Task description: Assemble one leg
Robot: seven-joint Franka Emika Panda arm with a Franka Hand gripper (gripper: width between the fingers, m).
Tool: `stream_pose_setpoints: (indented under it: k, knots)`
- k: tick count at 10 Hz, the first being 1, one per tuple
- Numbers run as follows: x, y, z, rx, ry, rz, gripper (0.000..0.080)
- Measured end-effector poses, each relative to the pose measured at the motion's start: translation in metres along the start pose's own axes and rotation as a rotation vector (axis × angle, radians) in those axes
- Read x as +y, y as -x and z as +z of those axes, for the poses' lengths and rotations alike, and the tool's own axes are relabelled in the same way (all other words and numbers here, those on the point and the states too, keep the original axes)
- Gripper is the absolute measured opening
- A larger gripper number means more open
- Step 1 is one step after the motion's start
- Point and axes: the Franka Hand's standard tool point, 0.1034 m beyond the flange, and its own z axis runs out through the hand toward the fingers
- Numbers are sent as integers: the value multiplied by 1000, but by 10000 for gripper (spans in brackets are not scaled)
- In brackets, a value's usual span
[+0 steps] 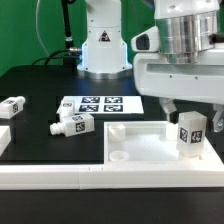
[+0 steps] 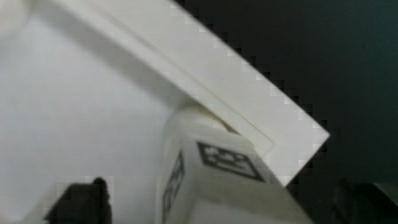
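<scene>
The leg (image 1: 190,133) stands upright on the panel (image 1: 140,152), which lies along the surface's (image 1: 40,80) near edge. The end effector (image 1: 186,110) hangs over the leg, its fingers (image 2: 80,202) spread and pinching nothing. A second leg (image 1: 75,123) lies beside the marker board (image 1: 100,103), and a third leg (image 1: 12,107) lies by the edge at the exterior view's left

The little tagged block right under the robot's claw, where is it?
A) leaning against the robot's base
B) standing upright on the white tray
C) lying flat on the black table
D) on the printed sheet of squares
B: the block stands upright on the white tray, near its corner on the exterior view's right, just below the gripper.
</scene>
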Motion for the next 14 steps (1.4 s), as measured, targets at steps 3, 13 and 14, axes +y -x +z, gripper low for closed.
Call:
stream_pose_setpoints:
  k: [3, 13, 14]
  knots:
    - [-4, 6, 1, -3, 20, -258, 648]
    - [-4, 0, 0, 24, 32, -348, 304]
    - [-1, -3, 0, 23, 27, -222, 302]
